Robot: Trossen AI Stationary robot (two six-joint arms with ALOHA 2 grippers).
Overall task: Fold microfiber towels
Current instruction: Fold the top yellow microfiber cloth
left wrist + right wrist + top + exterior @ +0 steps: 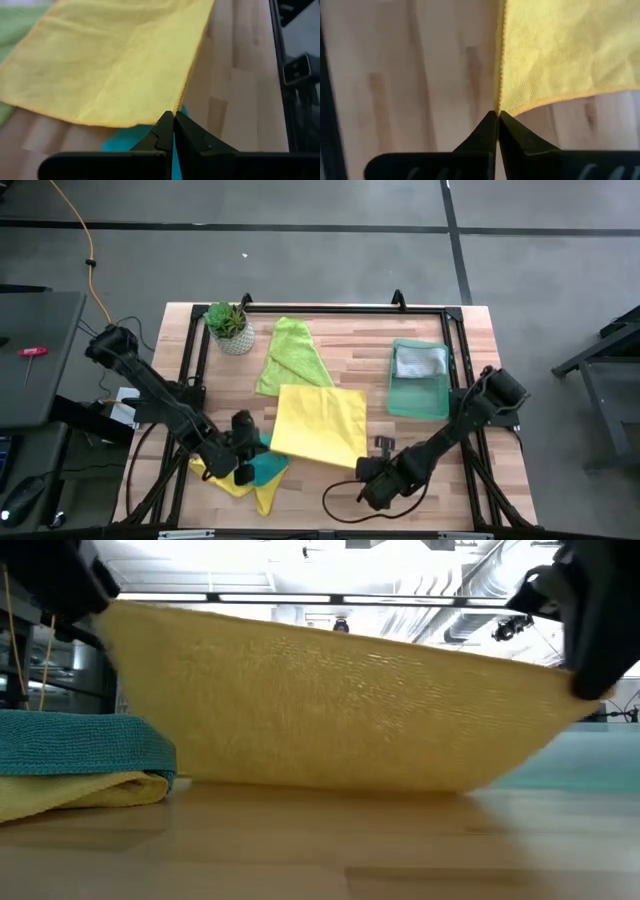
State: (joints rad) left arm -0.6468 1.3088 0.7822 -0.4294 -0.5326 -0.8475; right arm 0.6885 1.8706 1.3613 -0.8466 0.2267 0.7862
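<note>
A yellow microfiber towel [320,423] is stretched between my two grippers at the table's near middle. My left gripper [266,445] is shut on its near left corner and my right gripper [361,468] on its near right corner. In the low view the towel [340,700] hangs like a curtain, with its lower part [330,783] on the wood. A lime green towel [292,355] lies spread behind it. A teal towel [80,750] rests on another yellow towel [70,795] at the near left. My left gripper [173,116] pinches the yellow towel's corner [176,106] between its two fingertips, coming slanting down from the table's near left. That corner is lifted off the table. My right gripper [498,114] pinches the other near corner [501,106] between its fingertips, pointing steeply down. The corner is raised, and the edge between the two grippers [340,635] runs almost straight.
A translucent green tray [418,395] with a grey towel [420,362] in it stands at the right. A small potted plant [228,326] stands at the far left. A black frame [330,308] runs round the table top. Bare wood [340,340] lies behind the yellow towel.
</note>
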